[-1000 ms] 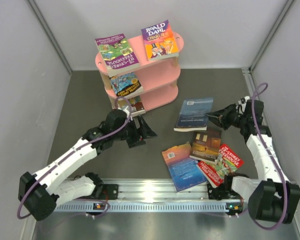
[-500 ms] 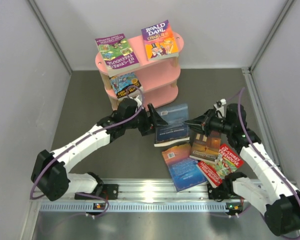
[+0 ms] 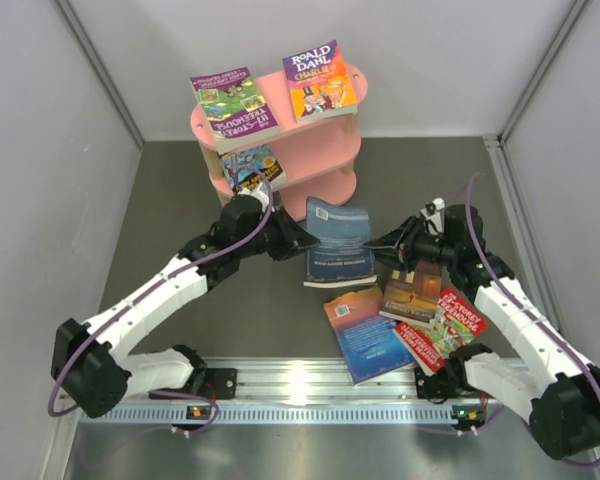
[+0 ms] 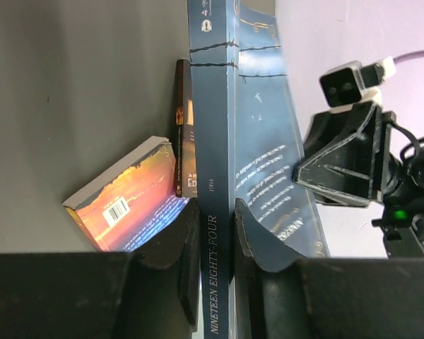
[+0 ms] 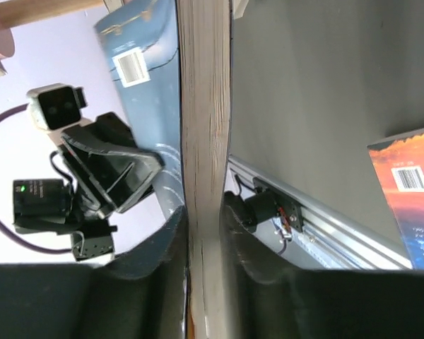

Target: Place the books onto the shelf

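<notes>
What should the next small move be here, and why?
Probably the right gripper should open and back off: the left gripper clamps the spine of the Nineteen Eighty-Four book, the right's fingers flank its page edge, and the pink shelf stands nearer that arm.

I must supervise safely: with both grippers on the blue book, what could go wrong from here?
The left gripper clamps the blue book and the right gripper is opening at the opposite edge; uneven arm motion could bend or tear it.
The left gripper holds only the spine, so the pages may swing open after release.
</notes>
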Available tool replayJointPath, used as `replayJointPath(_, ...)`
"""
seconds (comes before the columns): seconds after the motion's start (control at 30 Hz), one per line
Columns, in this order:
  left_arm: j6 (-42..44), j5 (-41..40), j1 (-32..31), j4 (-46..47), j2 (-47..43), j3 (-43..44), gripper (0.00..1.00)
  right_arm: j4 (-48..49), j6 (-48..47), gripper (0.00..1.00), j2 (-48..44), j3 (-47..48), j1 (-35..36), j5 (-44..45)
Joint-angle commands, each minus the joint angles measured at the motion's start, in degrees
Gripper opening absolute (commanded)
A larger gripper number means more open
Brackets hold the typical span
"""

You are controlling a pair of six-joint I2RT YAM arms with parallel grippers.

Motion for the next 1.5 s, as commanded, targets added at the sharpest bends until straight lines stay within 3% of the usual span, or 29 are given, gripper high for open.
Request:
replayJointPath(0.0,4.08,1.72,-1.26,1.2,-3.45,5.92,0.0,3.49,-1.08,0.32,-0.44,4.87,2.05,-2.15)
replayJointPath(0.07,5.85,2.51,-1.26,-0.03,-3.36,8.04,0.0,3.66,-1.17,0.54,-0.27,5.31,2.4,-2.15)
replayJointPath(0.13,8.48,3.65,-1.35,-1.61,-3.01,11.72,0.0,3.84,-1.17,0.68,-0.09,6.19,2.58,-2.15)
replayJointPath(0.2,10.68,4.7,-1.26,-3.45,-2.31,14.19,0.0,4.54,-1.08,0.74,-0.18,6.89,2.58,-2.06)
replayJointPath(0.3,11.66,5.14,-1.35,-4.86,-1.43,18.06,0.0,5.07,-0.99,0.93,-0.09,7.16,2.75,-2.06)
replayJointPath(0.37,11.22,5.15,-1.26,-4.34,-1.51,18.07,0.0,5.07,-1.08,0.99,-0.35,6.98,2.93,-2.06)
replayJointPath(0.6,3.14,4.45,-1.35,4.8,-3.01,12.98,0.0,4.98,0.06,1.0,-3.78,2.16,4.77,0.39)
replayJointPath(0.73,0.85,2.43,-1.35,6.65,-3.45,12.62,0.0,10.84,4.27,1.0,-6.5,-1.88,6.0,1.45)
replayJointPath(1.03,-5.39,-1.18,-1.18,15.61,-6.26,7.97,0.0,16.32,8.32,1.0,-6.25,-5.23,14.35,6.46)
replayJointPath(1.47,-8.21,-3.38,1.72,15.0,-8.37,11.21,0.0,18.34,10.86,1.0,-7.38,-8.83,18.22,9.89)
